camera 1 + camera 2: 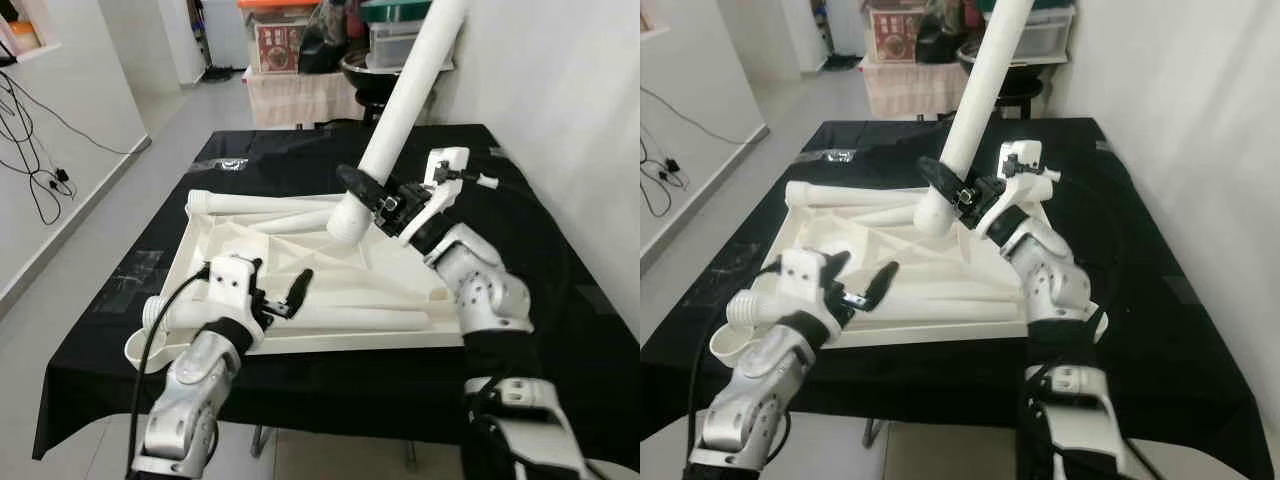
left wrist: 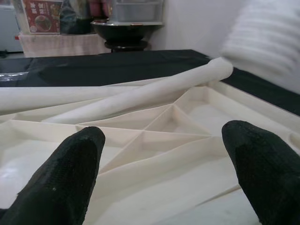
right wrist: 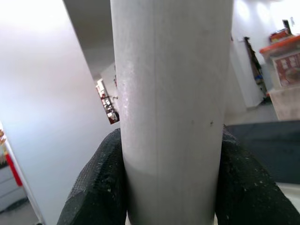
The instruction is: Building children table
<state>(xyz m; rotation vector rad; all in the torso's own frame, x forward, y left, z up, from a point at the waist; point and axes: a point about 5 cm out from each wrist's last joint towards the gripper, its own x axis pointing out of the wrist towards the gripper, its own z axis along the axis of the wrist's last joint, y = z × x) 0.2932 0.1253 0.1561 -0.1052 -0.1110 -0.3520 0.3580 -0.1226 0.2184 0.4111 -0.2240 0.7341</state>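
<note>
While the left gripper point(image 1: 290, 292) is hovering over the near edge of the upturned white tabletop point(image 1: 250, 250), its two black fingers point(image 2: 70, 173) are standing well apart with nothing between them. From the left wrist view, the ribbed underside of the tabletop is lying just below and ahead of those fingers, and a loose white leg point(image 2: 140, 93) is lying across the ribs farther on. At the near left corner of the tabletop, a short round socket point(image 1: 160, 312) is jutting out beside the left arm.

Farther in, along the near side, another white leg point(image 1: 360, 318) is lying flat inside the tabletop's rim. The whole tabletop is resting on a black cloth point(image 1: 560, 250) that is covering the work surface.

Beyond that, the right gripper point(image 1: 368, 192) is clamping a long white leg point(image 1: 400, 110) near its lower end. The leg is sitting squarely between the fingers point(image 3: 101, 183), touching both, and is tilting up and away to the right. Its lower end is hanging just above the middle of the tabletop; whether it is touching is unclear.

At the far end of the room, stacked boxes point(image 1: 280, 40) and a dark bowl point(image 2: 124, 29) are standing behind the table.
</note>
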